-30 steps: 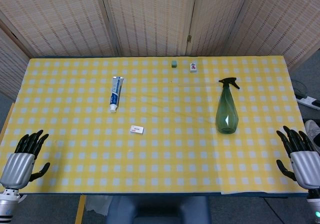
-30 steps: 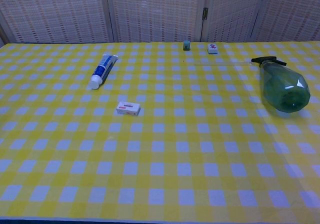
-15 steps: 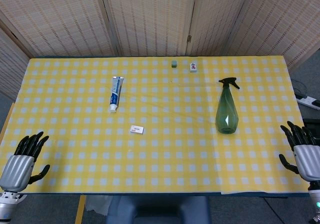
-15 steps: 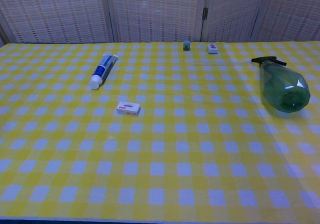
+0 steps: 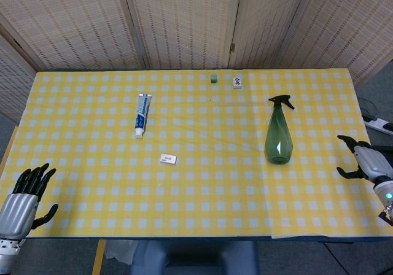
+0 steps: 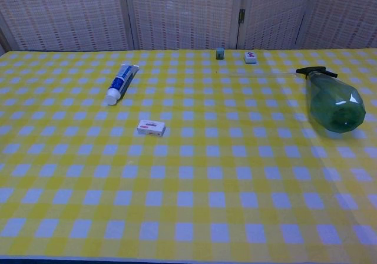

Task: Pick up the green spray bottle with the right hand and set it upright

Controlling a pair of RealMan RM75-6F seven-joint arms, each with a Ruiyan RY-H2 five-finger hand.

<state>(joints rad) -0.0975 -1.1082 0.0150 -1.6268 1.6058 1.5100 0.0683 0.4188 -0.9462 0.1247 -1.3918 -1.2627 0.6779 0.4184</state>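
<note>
The green spray bottle [image 5: 278, 134] lies on its side on the right part of the yellow checked table [image 5: 92, 164], its black nozzle pointing to the far edge. The chest view shows the spray bottle [image 6: 333, 106] at the right, base toward the camera. My right hand [image 5: 365, 162] hovers at the table's right edge, well to the right of the bottle, fingers apart and holding nothing. My left hand [image 5: 21, 200] sits off the near left corner, fingers spread, empty. Neither hand shows in the chest view.
A toothpaste tube [image 5: 142, 114] lies left of centre, and a small white box [image 5: 167, 159] sits nearer the front. A green block [image 5: 214, 78] and a small white tile [image 5: 237, 82] stand near the far edge. Wicker screens close off the back.
My right hand has sunk from the near right corner and moved along the right edge toward the bottle's level. My left hand has drifted slightly back.
</note>
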